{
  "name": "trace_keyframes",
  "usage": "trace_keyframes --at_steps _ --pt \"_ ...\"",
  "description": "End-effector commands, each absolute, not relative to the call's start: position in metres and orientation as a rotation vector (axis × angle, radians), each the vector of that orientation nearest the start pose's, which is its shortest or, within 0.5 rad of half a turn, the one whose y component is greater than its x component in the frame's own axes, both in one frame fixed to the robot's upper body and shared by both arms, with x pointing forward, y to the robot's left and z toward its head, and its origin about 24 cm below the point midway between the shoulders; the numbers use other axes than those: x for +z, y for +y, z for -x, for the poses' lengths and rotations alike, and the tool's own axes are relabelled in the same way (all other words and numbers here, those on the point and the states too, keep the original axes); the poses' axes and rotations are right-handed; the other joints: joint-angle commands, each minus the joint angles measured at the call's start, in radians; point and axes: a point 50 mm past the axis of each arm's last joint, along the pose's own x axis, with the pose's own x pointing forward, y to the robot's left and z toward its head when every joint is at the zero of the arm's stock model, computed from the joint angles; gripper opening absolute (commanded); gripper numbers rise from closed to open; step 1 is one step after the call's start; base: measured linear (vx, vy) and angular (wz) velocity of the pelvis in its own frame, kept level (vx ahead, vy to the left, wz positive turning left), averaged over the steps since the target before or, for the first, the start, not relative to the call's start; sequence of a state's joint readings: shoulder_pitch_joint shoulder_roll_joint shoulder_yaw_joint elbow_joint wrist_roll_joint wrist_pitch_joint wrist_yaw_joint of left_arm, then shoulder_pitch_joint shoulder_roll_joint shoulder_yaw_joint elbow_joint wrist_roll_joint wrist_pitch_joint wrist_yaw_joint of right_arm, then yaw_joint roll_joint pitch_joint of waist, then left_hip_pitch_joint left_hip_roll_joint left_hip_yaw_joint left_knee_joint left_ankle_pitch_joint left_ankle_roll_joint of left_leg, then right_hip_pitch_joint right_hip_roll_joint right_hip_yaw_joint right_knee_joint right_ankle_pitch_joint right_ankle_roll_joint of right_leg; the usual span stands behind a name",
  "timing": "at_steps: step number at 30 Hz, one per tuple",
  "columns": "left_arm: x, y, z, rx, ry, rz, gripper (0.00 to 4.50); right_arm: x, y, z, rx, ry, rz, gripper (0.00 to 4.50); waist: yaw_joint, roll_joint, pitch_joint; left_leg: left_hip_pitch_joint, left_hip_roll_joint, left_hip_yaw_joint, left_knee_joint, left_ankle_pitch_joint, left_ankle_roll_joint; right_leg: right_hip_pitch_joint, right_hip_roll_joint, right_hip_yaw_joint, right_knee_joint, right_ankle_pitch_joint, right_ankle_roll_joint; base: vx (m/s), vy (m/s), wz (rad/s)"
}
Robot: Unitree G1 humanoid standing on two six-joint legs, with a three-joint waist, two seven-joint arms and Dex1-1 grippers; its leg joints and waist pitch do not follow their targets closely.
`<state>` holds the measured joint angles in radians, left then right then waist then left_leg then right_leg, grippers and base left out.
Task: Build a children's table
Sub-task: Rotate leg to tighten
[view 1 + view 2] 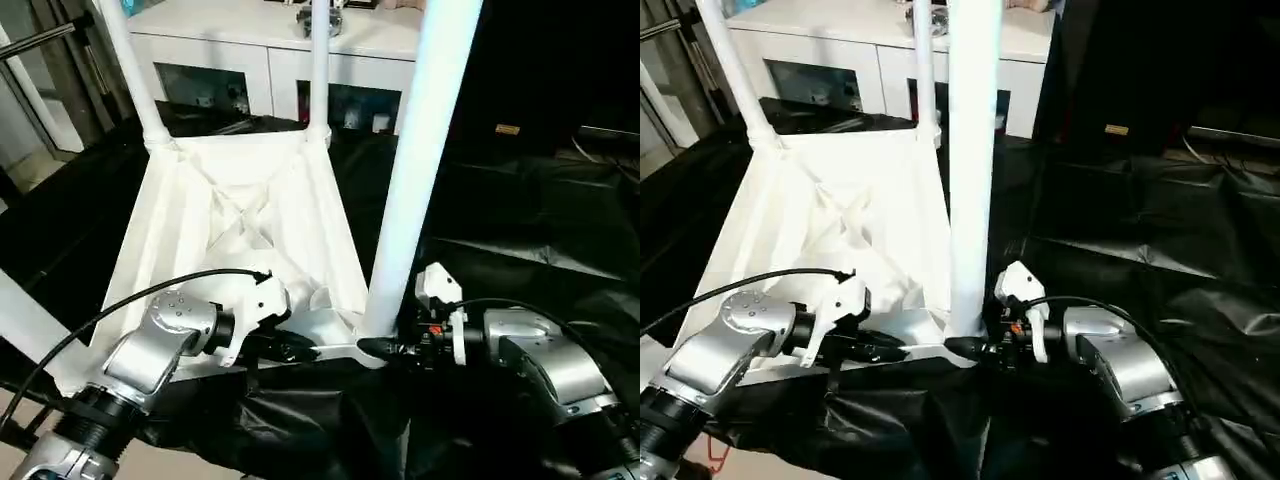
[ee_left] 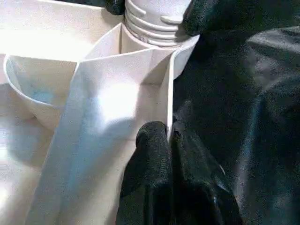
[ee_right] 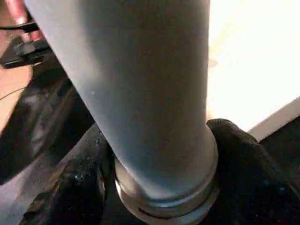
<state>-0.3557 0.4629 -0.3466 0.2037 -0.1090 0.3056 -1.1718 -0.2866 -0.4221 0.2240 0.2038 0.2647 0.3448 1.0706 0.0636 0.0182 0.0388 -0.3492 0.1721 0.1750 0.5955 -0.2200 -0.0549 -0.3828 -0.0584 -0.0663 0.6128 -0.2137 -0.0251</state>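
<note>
The children's table lies upside down on the black cloth, its ribbed white underside (image 1: 230,220) facing up. White legs stand in the far left socket (image 1: 135,70) and the far right socket (image 1: 319,60). The near right leg (image 1: 425,150) rises from its corner socket. My left gripper (image 1: 300,350) is shut on the thin rim wall (image 2: 140,79) of the top, just left of that corner. My right gripper (image 1: 375,347) reaches in from the right, its fingers (image 3: 243,159) pressed on both sides of this leg's (image 3: 140,93) threaded foot. Another leg (image 1: 25,325) crosses the near left edge.
A white cabinet (image 1: 270,60) with glass doors stands behind the work table. Wrinkled black cloth (image 1: 520,220) covers the table to the right and hangs over the front edge. A black cable (image 1: 120,305) loops over my left forearm.
</note>
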Motion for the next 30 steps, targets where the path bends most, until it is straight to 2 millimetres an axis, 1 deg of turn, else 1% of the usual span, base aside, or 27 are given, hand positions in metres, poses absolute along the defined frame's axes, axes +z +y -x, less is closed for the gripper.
trace_keyframes --at_steps 1,2,3,4,5,6,7,8,10,11,12,13,14,15,16,18,19,20,21,23,24,25,26,27,28,29,30 --pt "0.038 0.121 -0.274 -1.313 0.482 -0.26 0.0 0.028 -0.136 -0.268 1.14 0.45 0.028 2.76 0.003 -0.015 -0.039 -0.001 0.063 -0.021 -0.075 -0.127 0.059 0.042 -0.097 0.06 -0.084 -0.228 -0.205 0.0 0.0 0.0" --pt "0.038 0.118 -0.277 -1.279 0.475 -0.255 0.0 0.025 -0.134 -0.272 1.086 0.447 0.02 2.75 0.001 -0.013 -0.037 0.003 0.064 -0.02 -0.076 -0.142 0.048 0.037 -0.097 0.061 -0.089 -0.274 -0.195 0.0 0.0 0.0" --pt "0.037 0.104 -0.286 -1.199 0.46 -0.246 0.0 0.015 -0.127 -0.282 0.906 0.447 -0.009 2.75 0.0 -0.015 -0.037 0.001 0.062 -0.022 -0.076 -0.149 0.037 0.04 -0.099 0.06 -0.091 -0.306 -0.185 0.0 0.0 0.0" --pt "0.037 0.104 -0.286 -1.198 0.46 -0.246 0.0 0.015 -0.127 -0.283 0.903 0.447 -0.009 2.75 -0.005 -0.014 -0.034 0.001 0.059 -0.021 -0.078 -0.157 0.024 0.033 -0.098 0.06 -0.096 -0.344 -0.175 0.0 0.0 0.0" --pt "0.037 0.099 -0.288 -1.181 0.459 -0.241 0.0 0.012 -0.124 -0.286 0.849 0.449 -0.016 2.75 -0.005 -0.015 -0.035 0.003 0.059 -0.025 -0.079 -0.168 0.017 0.035 -0.099 0.058 -0.098 -0.373 -0.168 0.0 0.0 0.0" --pt "0.037 0.093 -0.29 -1.161 0.462 -0.245 0.0 0.009 -0.12 -0.289 0.8 0.452 -0.028 2.75 -0.009 -0.015 -0.035 0.0 0.06 -0.027 -0.083 -0.173 0.008 0.037 -0.1 0.057 -0.099 -0.397 -0.154 -0.05 -0.002 -0.05" --pt "0.037 0.09 -0.291 -1.148 0.464 -0.248 0.0 0.008 -0.117 -0.29 0.772 0.455 -0.034 2.75 -0.009 -0.014 -0.034 0.0 0.06 -0.028 -0.083 -0.181 0.006 0.036 -0.101 0.057 -0.101 -0.409 -0.147 -0.05 -0.002 -0.05" --pt "0.037 0.09 -0.291 -1.148 0.464 -0.248 0.0 0.008 -0.117 -0.29 0.772 0.455 -0.034 2.75 -0.009 -0.015 -0.036 0.003 0.059 -0.027 -0.081 -0.19 0.008 0.033 -0.1 0.059 -0.104 -0.415 -0.138 0.0 0.0 0.0" --pt "0.039 0.08 -0.295 -1.111 0.454 -0.238 0.0 0.005 -0.109 -0.294 0.701 0.472 -0.046 2.75 -0.009 -0.015 -0.035 0.001 0.059 -0.027 -0.082 -0.192 0.015 0.032 -0.099 0.06 -0.105 -0.416 -0.131 0.0 0.0 0.0" --pt "0.039 0.079 -0.295 -1.106 0.452 -0.236 0.0 0.004 -0.107 -0.294 0.694 0.473 -0.049 2.75 -0.009 -0.008 -0.035 0.004 0.058 -0.026 -0.082 -0.191 0.012 0.029 -0.097 0.061 -0.106 -0.404 -0.133 0.0 0.0 0.0" --pt "0.04 0.074 -0.297 -1.097 0.447 -0.232 0.0 0.004 -0.103 -0.296 0.676 0.474 -0.056 2.75 -0.01 -0.01 -0.036 0.001 0.058 -0.027 -0.083 -0.185 0.009 0.031 -0.097 0.06 -0.104 -0.389 -0.137 0.0 0.0 0.0" --pt "0.041 0.071 -0.297 -1.101 0.441 -0.23 0.0 0.004 -0.099 -0.296 0.67 0.474 -0.066 2.75 -0.01 -0.009 -0.037 0.0 0.058 -0.027 -0.083 -0.183 0.01 0.032 -0.097 0.06 -0.103 -0.381 -0.138 0.0 0.0 0.0" --pt "0.042 0.066 -0.295 -1.129 0.43 -0.23 0.0 0.005 -0.096 -0.297 0.681 0.47 -0.084 3.09 -0.01 -0.009 -0.037 0.001 0.06 -0.028 -0.083 -0.186 0.01 0.031 -0.098 0.06 -0.102 -0.367 -0.142 0.0 0.0 0.0" --pt "0.042 0.065 -0.294 -1.144 0.427 -0.23 0.0 0.005 -0.095 -0.297 0.693 0.469 -0.097 3.09 -0.01 -0.009 -0.037 0.0 0.06 -0.027 -0.083 -0.185 0.012 0.032 -0.098 0.061 -0.102 -0.361 -0.143 0.0 0.0 0.0" --pt "0.042 0.066 -0.292 -1.172 0.424 -0.228 0.0 0.007 -0.095 -0.298 0.707 0.463 -0.109 3.09 -0.008 -0.008 -0.038 0.0 0.061 -0.027 -0.083 -0.183 0.015 0.033 -0.099 0.061 -0.1 -0.345 -0.146 0.0 0.0 0.0" --pt "0.043 0.068 -0.29 -1.194 0.422 -0.228 0.0 0.009 -0.098 -0.299 0.71 0.453 -0.096 3.49 -0.007 -0.008 -0.039 -0.003 0.061 -0.027 -0.083 -0.17 0.023 0.035 -0.098 0.062 -0.096 -0.307 -0.155 0.0 0.0 0.0" --pt "0.043 0.07 -0.288 -1.215 0.42 -0.23 0.0 0.011 -0.1 -0.299 0.723 0.443 -0.077 3.49 -0.008 -0.008 -0.04 -0.003 0.061 -0.027 -0.083 -0.165 0.024 0.035 -0.098 0.062 -0.094 -0.297 -0.159 0.0 0.0 0.0" --pt "0.043 0.072 -0.286 -1.236 0.417 -0.231 0.0 0.013 -0.102 -0.299 0.744 0.434 -0.062 3.63 -0.006 -0.007 -0.04 -0.004 0.061 -0.026 -0.082 -0.159 0.027 0.036 -0.098 0.061 -0.093 -0.281 -0.164 0.0 0.0 0.0" --pt "0.044 0.075 -0.284 -1.261 0.413 -0.229 0.0 0.015 -0.105 -0.299 0.775 0.424 -0.052 3.72 -0.006 -0.009 -0.041 -0.004 0.062 -0.026 -0.082 -0.157 0.029 0.037 -0.099 0.061 -0.091 -0.272 -0.166 0.0 0.0 0.0" --pt "0.045 0.083 -0.279 -1.325 0.415 -0.23 0.0 0.022 -0.112 -0.295 0.892 0.397 -0.003 3.81 -0.004 -0.007 -0.045 -0.006 0.062 -0.025 -0.078 -0.123 0.047 0.041 -0.099 0.061 -0.084 -0.214 -0.179 0.0 0.0 0.0" --pt "0.045 0.085 -0.278 -1.344 0.41 -0.234 0.0 0.024 -0.113 -0.293 0.924 0.391 0.014 3.81 -0.002 -0.009 -0.047 -0.008 0.062 -0.024 -0.074 -0.094 0.062 0.042 -0.096 0.061 -0.079 -0.155 -0.188 0.0 0.0 0.0" --pt "0.045 0.088 -0.277 -1.356 0.419 -0.237 0.0 0.025 -0.116 -0.291 0.963 0.389 0.022 3.81 -0.001 -0.008 -0.048 -0.008 0.063 -0.023 -0.072 -0.079 0.067 0.043 -0.096 0.061 -0.073 -0.121 -0.196 0.0 0.0 0.0" --pt "0.045 0.092 -0.276 -1.37 0.429 -0.246 0.0 0.028 -0.119 -0.289 1.013 0.387 0.029 3.81 0.003 -0.006 -0.051 -0.004 0.065 -0.022 -0.07 -0.056 0.08 0.042 -0.097 0.061 -0.068 -0.062 -0.214 0.0 0.0 0.0" --pt "0.045 0.094 -0.276 -1.382 0.432 -0.254 0.0 0.03 -0.121 -0.286 1.049 0.386 0.032 3.81 0.005 -0.008 -0.051 -0.003 0.063 -0.021 -0.068 -0.046 0.088 0.044 -0.093 0.06 -0.066 -0.039 -0.221 0.0 0.0 0.0" --pt "0.045 0.096 -0.275 -1.393 0.434 -0.258 0.0 0.031 -0.123 -0.285 1.08 0.388 0.035 3.81 0.005 -0.007 -0.052 -0.005 0.062 -0.021 -0.066 -0.029 0.102 0.046 -0.092 0.06 -0.06 0.007 -0.233 0.0 0.0 0.0" --pt "0.045 0.1 -0.275 -1.404 0.438 -0.26 0.0 0.033 -0.127 -0.281 1.133 0.397 0.048 3.81 0.007 -0.009 -0.052 -0.002 0.064 -0.02 -0.066 -0.027 0.112 0.045 -0.094 0.059 -0.059 0.024 -0.243 0.0 0.0 0.0" --pt "0.046 0.103 -0.274 -1.421 0.439 -0.261 0.0 0.034 -0.13 -0.278 1.18 0.411 0.063 3.81 0.009 -0.008 -0.052 -0.002 0.064 -0.02 -0.065 -0.028 0.117 0.046 -0.095 0.059 -0.057 0.027 -0.25 0.0 0.0 0.0"
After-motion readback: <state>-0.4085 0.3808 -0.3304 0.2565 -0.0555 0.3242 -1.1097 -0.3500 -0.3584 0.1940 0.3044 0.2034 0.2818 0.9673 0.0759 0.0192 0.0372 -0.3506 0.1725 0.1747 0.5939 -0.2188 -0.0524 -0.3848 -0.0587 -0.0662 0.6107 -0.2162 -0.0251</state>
